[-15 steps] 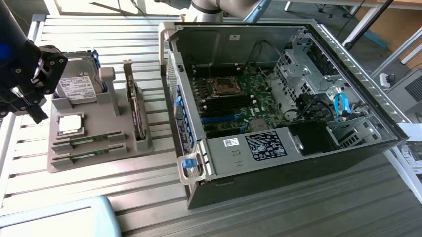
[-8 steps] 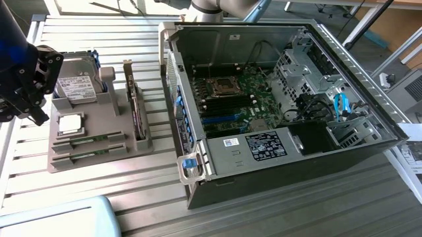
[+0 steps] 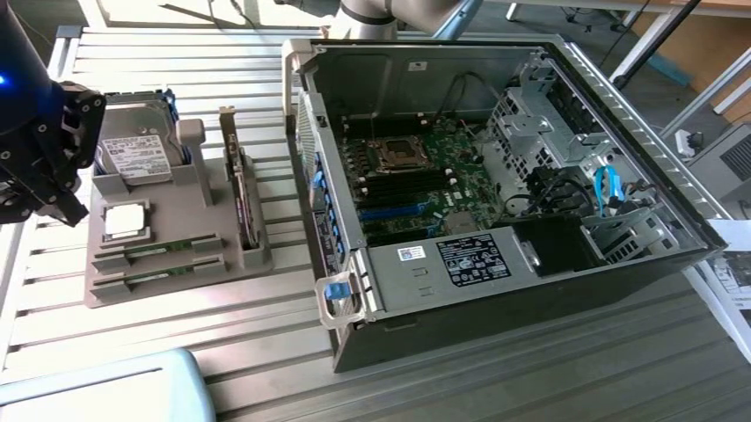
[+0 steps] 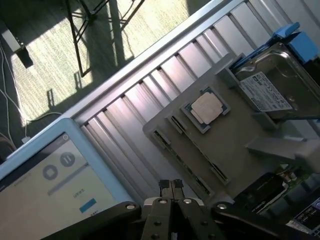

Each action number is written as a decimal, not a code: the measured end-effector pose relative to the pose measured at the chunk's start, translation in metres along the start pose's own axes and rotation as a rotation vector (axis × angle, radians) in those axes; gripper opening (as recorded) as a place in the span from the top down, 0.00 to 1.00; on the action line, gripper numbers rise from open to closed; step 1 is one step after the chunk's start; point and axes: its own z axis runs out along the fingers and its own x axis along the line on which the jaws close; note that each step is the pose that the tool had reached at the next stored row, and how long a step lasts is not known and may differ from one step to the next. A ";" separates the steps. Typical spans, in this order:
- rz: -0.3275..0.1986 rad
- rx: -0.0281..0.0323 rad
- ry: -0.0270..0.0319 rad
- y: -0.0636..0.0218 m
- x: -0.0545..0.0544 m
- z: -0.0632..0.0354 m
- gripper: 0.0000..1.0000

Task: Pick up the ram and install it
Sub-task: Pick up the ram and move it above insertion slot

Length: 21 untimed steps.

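The ram (image 3: pixel 156 252) stands on edge in a slot of the grey holder (image 3: pixel 176 297), with a second stick (image 3: pixel 156 278) just beside it, below the processor chip (image 3: pixel 126 221) and hard drive (image 3: pixel 139 156). The gripper (image 4: pixel 170 187) hangs over the slatted table (image 3: pixel 164 70) near the holder's ram end, fingers pressed together, empty, touching nothing. The open computer case (image 3: pixel 388 75) lies on the exterior view's right.

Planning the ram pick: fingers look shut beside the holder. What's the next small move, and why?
Probably open the fingers: they're shut and empty, and both ram sticks sit in their slots in the gray holder, untouched. The gripper hangs off the holder's edge on the exterior view's left, so opening there should hit nothing.
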 end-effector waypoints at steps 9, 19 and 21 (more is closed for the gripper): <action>-0.170 -0.0041 0.0075 -0.0002 0.000 0.0043 0.89; -0.372 -0.0091 0.0162 -0.0005 0.000 0.0104 0.89; -0.408 -0.0100 0.0178 -0.0005 0.000 0.0116 0.89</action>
